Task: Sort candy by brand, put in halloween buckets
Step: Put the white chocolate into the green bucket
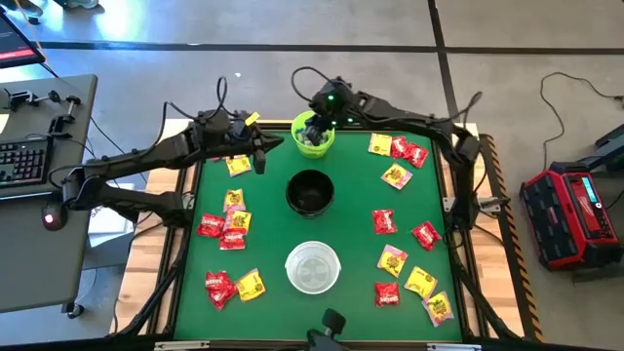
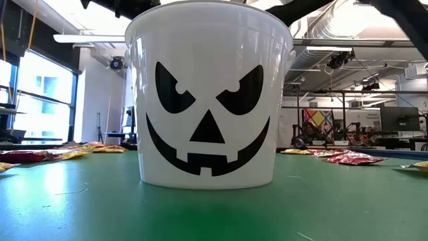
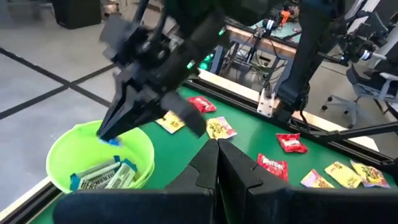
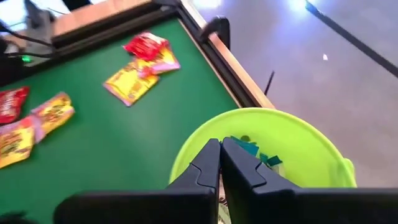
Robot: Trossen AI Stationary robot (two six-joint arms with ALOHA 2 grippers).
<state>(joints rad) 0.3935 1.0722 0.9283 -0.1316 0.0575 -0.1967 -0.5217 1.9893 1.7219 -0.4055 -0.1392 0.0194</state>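
Observation:
Three halloween buckets stand in a row down the table's middle: lime green (image 1: 314, 134) far, black (image 1: 310, 192) in the middle, white (image 1: 313, 267) near. The white one fills the low view (image 2: 208, 94). Pale blue candy packets (image 3: 102, 174) lie inside the green bucket (image 3: 99, 158). Red and yellow candy lies loose on the green table at left (image 1: 226, 226) and right (image 1: 398, 175). My right gripper (image 3: 107, 132) is shut, slanting down over the green bucket's opening (image 4: 267, 149). My left gripper (image 3: 217, 152) is shut, holds nothing and hangs left of the green bucket (image 1: 261, 159). My right gripper has a small blue bit (image 3: 114, 142) right at its shut fingertips, above the green bucket's inside. Whether the fingers touch it or it lies in the bucket behind them, I cannot tell.
A raised wooden rim (image 1: 468, 210) runs around the table. A desk with a keyboard (image 1: 24, 161) stands to the left, and a red device (image 1: 570, 214) sits on the floor to the right. Bare green mat shows between the buckets and the candy groups.

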